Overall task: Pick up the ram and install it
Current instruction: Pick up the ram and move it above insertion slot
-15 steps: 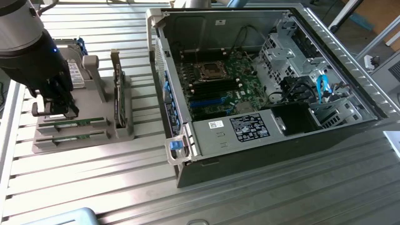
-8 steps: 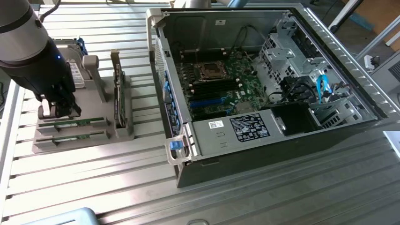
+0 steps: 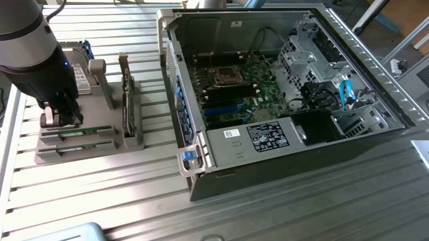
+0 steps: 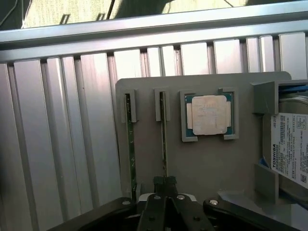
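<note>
Open computer case [image 3: 282, 168] on slatted table [image 3: 100, 201], grey parts holder [image 4: 211, 159], probably a processor [image 4: 208, 114], labelled hard drive [image 4: 290, 149].

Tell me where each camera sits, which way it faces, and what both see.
Exterior view: off the arm, raised, looking down on the open computer case and grey holder; the arm and gripper show.
Wrist view: on the wrist, looking down on the holder and CPU; the gripper shows, shut on nothing.
Shared: holder, ram stick, gripper, hard drive.
</note>
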Robot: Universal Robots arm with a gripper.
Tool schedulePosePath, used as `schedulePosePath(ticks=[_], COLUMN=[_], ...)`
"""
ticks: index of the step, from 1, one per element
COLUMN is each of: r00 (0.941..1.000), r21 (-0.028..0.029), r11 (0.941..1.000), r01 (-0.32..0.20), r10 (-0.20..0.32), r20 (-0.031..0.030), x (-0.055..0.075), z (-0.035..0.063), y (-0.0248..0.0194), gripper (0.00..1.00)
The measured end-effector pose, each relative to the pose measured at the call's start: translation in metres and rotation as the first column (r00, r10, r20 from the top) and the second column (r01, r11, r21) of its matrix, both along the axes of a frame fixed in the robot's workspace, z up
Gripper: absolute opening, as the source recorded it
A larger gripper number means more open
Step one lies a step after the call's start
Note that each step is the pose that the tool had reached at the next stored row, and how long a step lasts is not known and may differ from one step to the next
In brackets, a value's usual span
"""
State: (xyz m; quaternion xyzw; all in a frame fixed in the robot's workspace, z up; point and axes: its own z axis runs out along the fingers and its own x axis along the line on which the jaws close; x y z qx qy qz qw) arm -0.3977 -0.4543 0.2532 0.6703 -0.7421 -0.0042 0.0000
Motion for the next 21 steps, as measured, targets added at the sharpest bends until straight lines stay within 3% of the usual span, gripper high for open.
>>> schedulePosePath(ticks=[1,2,6,9,10,11,12,13,15,18,21], r00=[0.9996,0.9992,0.9992,0.9992,0.9992,0.9992,0.9991,0.9991,0.9990,0.9941,0.9937], r21=[0.0000,0.0001,0.0000,0.0000,0.0000,-0.0119,-0.0357,-0.0390,-0.0392,-0.0391,-0.0398], r11=[1.0000,1.0000,1.0000,1.0000,1.0000,0.9999,0.9994,0.9992,0.9991,0.9941,0.9936], r01=[0.000,0.000,0.000,0.000,0.000,-0.002,-0.004,-0.005,-0.013,-0.102,-0.105], r10=[0.000,0.000,0.000,0.000,0.000,0.001,0.003,0.003,0.011,0.100,0.104], r20=[-0.0270,-0.0396,-0.0398,-0.0399,-0.0399,-0.0402,-0.0423,-0.0423,-0.0422,-0.0424,-0.0424], x=[0.0009,0.0012,0.0013,0.0013,0.0013,0.0014,0.0014,0.0013,0.0012,0.0012,0.0011], z=[-0.0005,-0.0007,-0.0006,-0.0005,-0.0005,-0.0005,-0.0005,-0.0006,-0.0006,-0.0008,-0.0008], y=[0.0000,0.0000,0.0000,0.0000,0.0000,0.0000,0.0000,-0.0001,0.0000,0.0000,0.0000], gripper=[0.11,0.11,0.11,0.30,0.30,0.30,0.30,0.30,0.30,0.30,0.30])
